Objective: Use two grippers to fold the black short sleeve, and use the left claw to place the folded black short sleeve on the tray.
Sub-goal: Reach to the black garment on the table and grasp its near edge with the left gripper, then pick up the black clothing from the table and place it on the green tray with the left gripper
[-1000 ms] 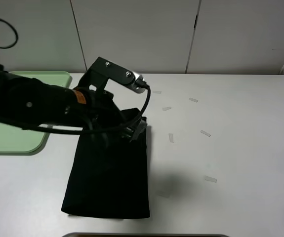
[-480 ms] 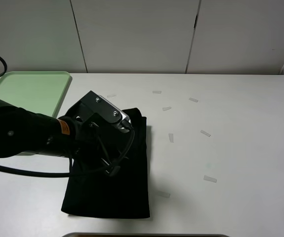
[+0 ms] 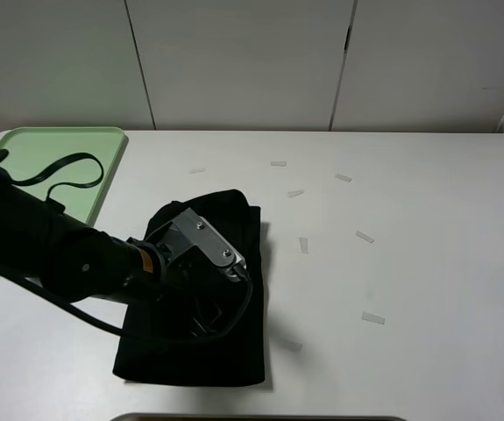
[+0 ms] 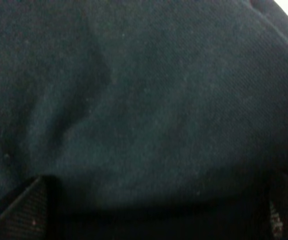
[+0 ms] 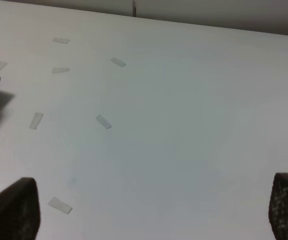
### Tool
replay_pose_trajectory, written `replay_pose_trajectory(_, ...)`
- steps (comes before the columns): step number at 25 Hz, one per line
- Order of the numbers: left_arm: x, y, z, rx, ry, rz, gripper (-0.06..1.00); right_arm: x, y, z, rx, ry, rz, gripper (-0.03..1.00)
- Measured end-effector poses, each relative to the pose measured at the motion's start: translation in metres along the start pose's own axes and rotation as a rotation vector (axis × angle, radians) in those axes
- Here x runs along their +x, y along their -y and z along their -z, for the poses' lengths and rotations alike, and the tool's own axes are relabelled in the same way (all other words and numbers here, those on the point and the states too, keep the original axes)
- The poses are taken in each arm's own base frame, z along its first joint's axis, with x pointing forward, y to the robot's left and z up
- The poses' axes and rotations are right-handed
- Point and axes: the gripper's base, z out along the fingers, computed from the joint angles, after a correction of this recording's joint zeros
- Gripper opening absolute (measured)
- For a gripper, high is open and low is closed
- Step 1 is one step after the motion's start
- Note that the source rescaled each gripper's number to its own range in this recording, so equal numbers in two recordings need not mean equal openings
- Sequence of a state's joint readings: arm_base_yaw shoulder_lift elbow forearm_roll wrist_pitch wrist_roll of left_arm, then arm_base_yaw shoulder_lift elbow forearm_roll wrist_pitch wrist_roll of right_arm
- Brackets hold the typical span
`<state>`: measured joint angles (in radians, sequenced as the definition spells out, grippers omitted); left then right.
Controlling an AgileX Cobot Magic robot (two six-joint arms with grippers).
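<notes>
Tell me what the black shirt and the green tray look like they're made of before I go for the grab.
The black short sleeve looks like soft matte knit cloth: the left wrist view shows a fine weave and gentle creases. The tray seems to be smooth pale-green plastic, with rounded corners and a low moulded rim, though its material isn't certain.

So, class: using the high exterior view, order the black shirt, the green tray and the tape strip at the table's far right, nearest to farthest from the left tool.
1. Black shirt, directly beneath the left tool.
2. Green tray, back left.
3. Tape strip, far right.

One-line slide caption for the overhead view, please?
Left gripper low over the folded black short sleeve; mint tray waiting at the table's far-left corner.
</notes>
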<state>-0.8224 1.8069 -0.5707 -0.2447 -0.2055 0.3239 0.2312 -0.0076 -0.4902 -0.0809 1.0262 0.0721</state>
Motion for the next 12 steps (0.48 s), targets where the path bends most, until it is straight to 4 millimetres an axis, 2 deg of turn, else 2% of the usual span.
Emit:
replay_pose_trajectory(2,-0.008,0.01,-0.007,0.0,0.049,-0.035,0.86,0.0,0.0,0.0,0.0,0.0,0.0,1.0)
replay_pose_trajectory(6,-0.011,0.018,-0.009,0.0,0.093,-0.055,0.86,0.0,0.0,0.0,0.0,0.0,0.0,1.0)
replay_pose_trajectory(12,-0.016,0.021,-0.002,0.01,0.133,0.059,0.86,0.0,0.0,0.0,0.0,0.0,0.0,1.0)
